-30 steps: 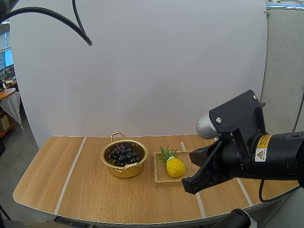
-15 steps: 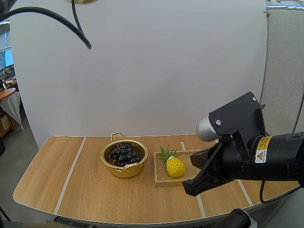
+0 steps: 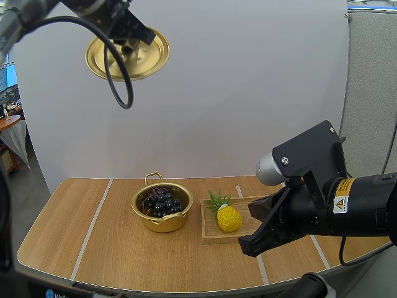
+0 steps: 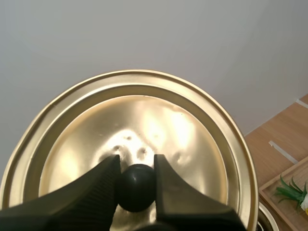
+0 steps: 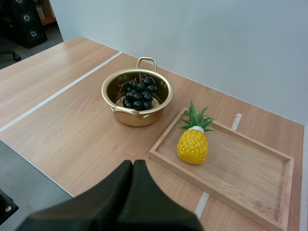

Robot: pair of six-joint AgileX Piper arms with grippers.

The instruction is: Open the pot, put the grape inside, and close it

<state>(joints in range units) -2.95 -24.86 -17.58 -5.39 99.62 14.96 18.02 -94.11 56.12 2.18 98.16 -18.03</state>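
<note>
Wooden table (image 3: 111, 248), gold pot (image 3: 162, 223), wooden tray (image 3: 209, 230)

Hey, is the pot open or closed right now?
Open: the lid hangs high in the left hand, and the grapes show inside the pot.

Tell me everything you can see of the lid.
The lid is a round, shiny gold metal disc with a stepped rim and a black ball knob at its middle. The left gripper pinches that knob and holds the lid tilted in the air, high above the table and off the open pot. Nothing else touches it.
</note>
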